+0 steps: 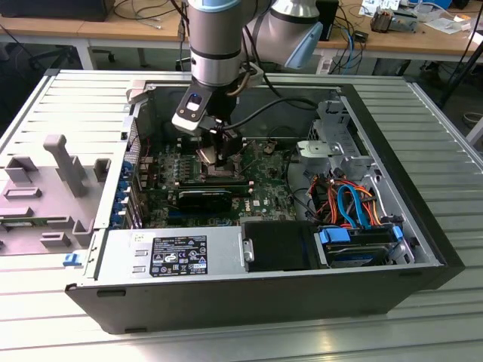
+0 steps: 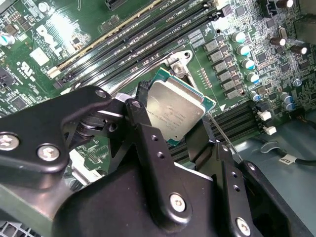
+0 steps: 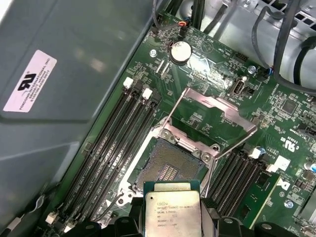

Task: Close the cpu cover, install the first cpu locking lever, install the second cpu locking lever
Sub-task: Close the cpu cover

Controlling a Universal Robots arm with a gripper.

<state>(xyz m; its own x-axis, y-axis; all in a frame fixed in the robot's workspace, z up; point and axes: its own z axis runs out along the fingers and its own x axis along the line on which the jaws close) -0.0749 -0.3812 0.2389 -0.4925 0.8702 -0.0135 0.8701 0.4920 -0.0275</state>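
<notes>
My gripper (image 1: 219,154) reaches down into the open computer case over the green motherboard (image 1: 264,192). In both wrist views it is shut on a square silvery cpu chip (image 3: 173,212) (image 2: 175,111), with a black finger (image 2: 143,98) against each side. The chip hangs just in front of the bare socket (image 3: 170,165), whose pin field shows. The cpu cover (image 3: 217,111), a silvery metal frame, stands flipped open beyond the socket. A thin wire locking lever (image 3: 174,107) stands raised beside it.
Black memory slots (image 3: 118,143) run along both sides of the socket. A grey case wall (image 3: 59,74) rises close by. The grey power-supply box (image 1: 173,256), a black oblong block (image 1: 205,197) and drives with blue and orange cables (image 1: 355,219) fill the case's near side.
</notes>
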